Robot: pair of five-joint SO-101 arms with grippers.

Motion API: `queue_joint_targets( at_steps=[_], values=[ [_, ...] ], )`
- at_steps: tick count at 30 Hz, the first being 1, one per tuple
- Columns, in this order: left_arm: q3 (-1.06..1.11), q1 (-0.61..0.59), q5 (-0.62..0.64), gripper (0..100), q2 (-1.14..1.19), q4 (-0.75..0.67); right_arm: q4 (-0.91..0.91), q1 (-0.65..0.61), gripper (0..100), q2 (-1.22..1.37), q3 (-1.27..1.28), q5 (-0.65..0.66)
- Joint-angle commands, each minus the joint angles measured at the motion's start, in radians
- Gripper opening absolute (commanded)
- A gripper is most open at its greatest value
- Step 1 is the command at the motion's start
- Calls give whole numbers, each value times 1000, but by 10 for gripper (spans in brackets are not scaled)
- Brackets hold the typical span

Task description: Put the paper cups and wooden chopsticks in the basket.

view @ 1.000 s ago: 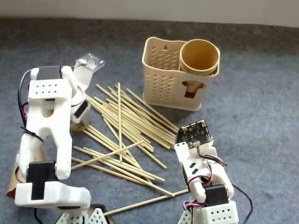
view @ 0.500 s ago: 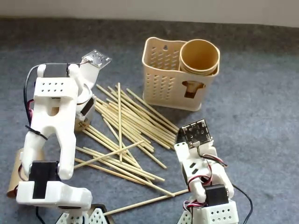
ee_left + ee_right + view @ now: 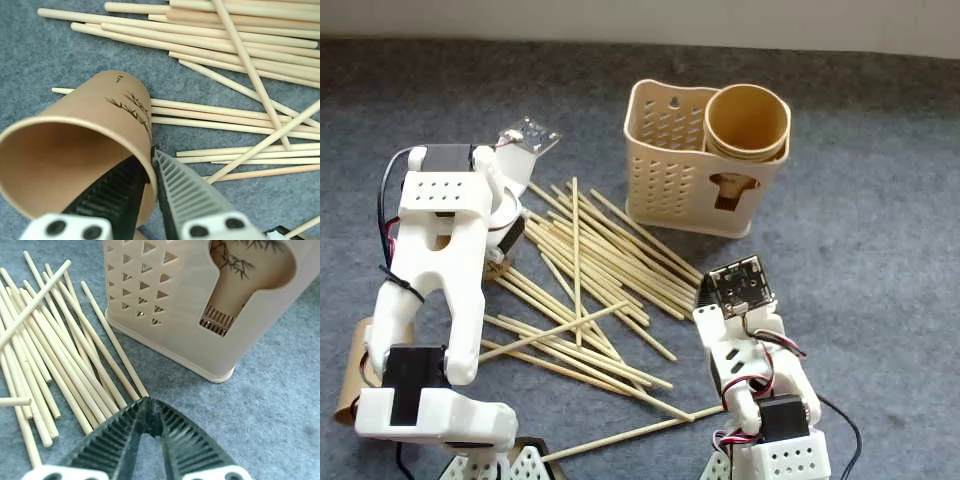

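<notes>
My left gripper (image 3: pixel 150 156) is shut on the rim of a brown paper cup (image 3: pixel 75 140), one finger inside and one outside. The cup is tilted over the grey carpet beside the wooden chopsticks (image 3: pixel 235 55). From above, the left arm (image 3: pixel 445 225) stands at the left edge of the chopstick pile (image 3: pixel 590 270). A second paper cup (image 3: pixel 355 365) lies on its side behind that arm. The beige basket (image 3: pixel 670 165) holds stacked paper cups (image 3: pixel 747 120). My right gripper (image 3: pixel 148 404) is shut on nothing, low over the carpet in front of the basket (image 3: pixel 185 315).
One stray chopstick (image 3: pixel 630 433) lies between the two arm bases. The right arm (image 3: pixel 755 385) stands in front of the basket. Open carpet (image 3: pixel 880 260) stretches to the right of the basket.
The left arm has shifted a little toward the chopsticks and basket, and closed on its cup. The cup lying behind it shows more. The right arm has not moved.
</notes>
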Motion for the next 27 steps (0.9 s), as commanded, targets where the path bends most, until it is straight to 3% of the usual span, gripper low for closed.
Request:
queue_joint_targets(
  at_steps=[1, 8, 15, 27],
  values=[
    [-101, 19, 49, 6, -18, 48, -24, -7, 9, 2, 99, 14],
    [-255, 19, 83, 5, -18, 155, -24, -7, 9, 2, 99, 14],
    [-438, 24, 89, 5, -18, 166, -22, -1, 6, -2, 99, 14],
    [-763, 249, 252, 5, -19, 193, 18, -1, 6, -4, 91, 14]
  ],
)
